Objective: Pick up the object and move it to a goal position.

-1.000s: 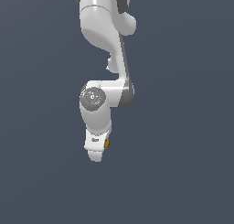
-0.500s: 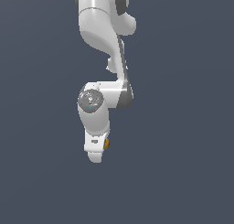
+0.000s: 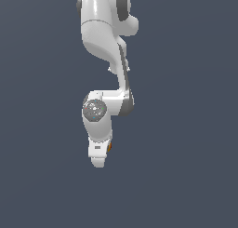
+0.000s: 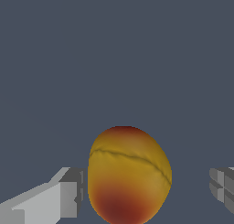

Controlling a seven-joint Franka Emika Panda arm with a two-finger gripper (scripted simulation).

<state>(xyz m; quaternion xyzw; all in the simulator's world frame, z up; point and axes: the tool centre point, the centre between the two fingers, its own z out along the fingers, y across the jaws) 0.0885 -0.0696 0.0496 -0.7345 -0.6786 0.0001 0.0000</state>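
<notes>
The object, a small yellow-orange ball with a red blotch [image 4: 129,173], fills the lower middle of the wrist view, between the two fingers of my gripper [image 4: 145,193]. One grey fingertip [image 4: 73,191] is at or very near the ball's side. The other fingertip [image 4: 222,184] stands clearly apart from it, so the gripper is open. In the exterior view only a sliver of the ball [image 3: 109,148] shows, at the edge of the white gripper [image 3: 98,158], which points downward and hides the rest.
The white arm [image 3: 104,41] hangs down from the top of the exterior view, with its elbow joint [image 3: 95,110] above the gripper. Everything else is a plain dark grey surface [image 3: 186,129].
The gripper has sunk slightly lower in the exterior view. The ball has stayed almost where it was beside the gripper.
</notes>
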